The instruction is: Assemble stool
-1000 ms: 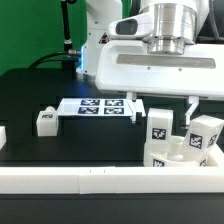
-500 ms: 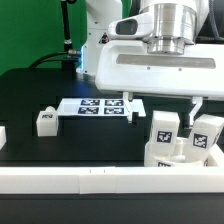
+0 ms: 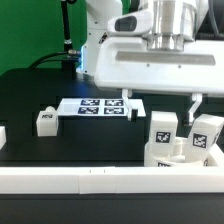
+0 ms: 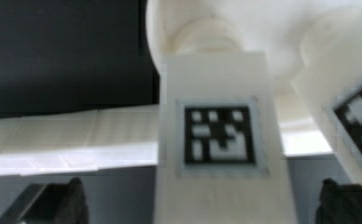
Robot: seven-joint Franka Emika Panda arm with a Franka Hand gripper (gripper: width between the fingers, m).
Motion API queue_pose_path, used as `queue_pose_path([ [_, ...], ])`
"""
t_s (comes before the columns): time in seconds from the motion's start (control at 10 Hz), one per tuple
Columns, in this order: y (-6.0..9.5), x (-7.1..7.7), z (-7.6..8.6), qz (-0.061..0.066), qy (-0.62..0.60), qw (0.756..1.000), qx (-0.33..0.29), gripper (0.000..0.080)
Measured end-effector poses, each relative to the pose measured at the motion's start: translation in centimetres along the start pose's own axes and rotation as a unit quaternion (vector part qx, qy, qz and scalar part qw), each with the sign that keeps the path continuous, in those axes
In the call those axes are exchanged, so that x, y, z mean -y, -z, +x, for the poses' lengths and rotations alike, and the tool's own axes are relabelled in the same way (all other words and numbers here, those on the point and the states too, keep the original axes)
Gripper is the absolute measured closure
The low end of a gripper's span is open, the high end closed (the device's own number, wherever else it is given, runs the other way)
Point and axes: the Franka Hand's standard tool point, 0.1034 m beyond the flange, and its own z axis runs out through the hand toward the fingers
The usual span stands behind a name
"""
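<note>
The black table (image 3: 40,90) carries everything. Over the exterior view's right end of it hangs the robot's broad white two-finger gripper (image 3: 160,102), jaws spread wide and holding nothing. Under it, against the long white front rail (image 3: 80,180), sits the round, thick white plastic stool seat (image 3: 176,157). Two white rectangular tagged block legs rest on it, the nearer leg (image 3: 161,128) upright roughly between the fingers and the other leg (image 3: 207,135) leaning just beside it.

This looks to me like the approach to a grasp. I would centre the nearer leg, come straight down, and close on its flat sides without nudging its neighbour.

Only the exterior view shows the third block leg (image 3: 45,121), lying well apart toward that view's left near the marker board (image 3: 97,106). Only the wrist view shows the dark fingertips (image 4: 57,200) flanking the nearer leg's tag (image 4: 217,132).
</note>
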Motion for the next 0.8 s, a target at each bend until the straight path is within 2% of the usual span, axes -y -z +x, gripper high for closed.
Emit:
queue_pose_path([
  [0.2, 0.4, -0.1, 0.6, 0.002, -0.006, 1.000, 0.020, 0.0150],
  [0.3, 0.3, -0.4, 0.4, 0.001, -0.010, 0.999, 0.047, 0.0150],
  [0.5, 0.2, -1.1, 0.4, 0.002, -0.019, 0.993, 0.117, 0.0150],
  [0.6, 0.5, -1.7, 0.5, 0.003, -0.027, 0.987, 0.159, 0.0150],
  [0.8, 1.5, -1.8, 0.9, 0.008, -0.044, 0.971, 0.236, 0.0150],
])
